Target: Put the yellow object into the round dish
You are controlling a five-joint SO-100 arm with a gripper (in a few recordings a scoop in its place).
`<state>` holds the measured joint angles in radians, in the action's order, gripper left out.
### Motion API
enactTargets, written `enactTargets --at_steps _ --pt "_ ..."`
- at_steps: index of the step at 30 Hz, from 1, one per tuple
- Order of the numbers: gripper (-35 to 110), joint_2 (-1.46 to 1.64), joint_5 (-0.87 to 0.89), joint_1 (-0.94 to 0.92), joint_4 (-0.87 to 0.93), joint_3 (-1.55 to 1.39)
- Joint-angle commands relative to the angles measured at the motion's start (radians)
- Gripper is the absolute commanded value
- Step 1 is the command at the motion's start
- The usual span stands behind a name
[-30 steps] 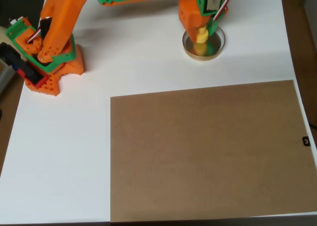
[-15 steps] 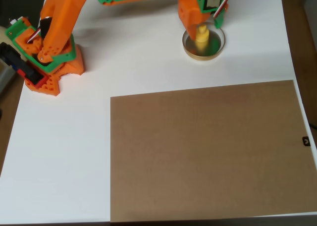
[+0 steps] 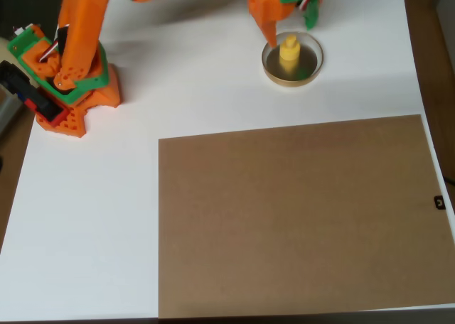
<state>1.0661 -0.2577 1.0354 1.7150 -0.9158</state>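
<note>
1. In the overhead view a white table fills most of the picture. A large flat brown rectangular board lies on its lower right part, and a small dark tab sits at the board's right edge.
2. Beyond the table's right side a strip of brown floor shows; the left side is darker.
3. The orange and green arm base stands at the table's upper left, with the arm reaching along the top edge.
4. The yellow object stands upright inside the round dish, knob up, on the dish's dark inside.
5. The gripper hangs just above the dish's far rim. Its fingers are spread apart: the orange finger is beside the dish's upper left rim, the green one at the upper right. Neither touches the yellow object, which lies just below the gap between them.
6. No writing or label can be read.
</note>
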Motion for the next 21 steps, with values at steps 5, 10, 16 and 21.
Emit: enactTargets --at_steps 5,10,16,21 --pt "22 0.388 -0.035 -0.031 -0.026 -0.245" --pt "21 0.612 -0.048 -0.077 -0.063 -0.469" --pt "22 0.825 -0.051 -0.173 -0.058 -0.612" --pt "22 0.951 -0.071 -0.284 -0.054 -0.69"
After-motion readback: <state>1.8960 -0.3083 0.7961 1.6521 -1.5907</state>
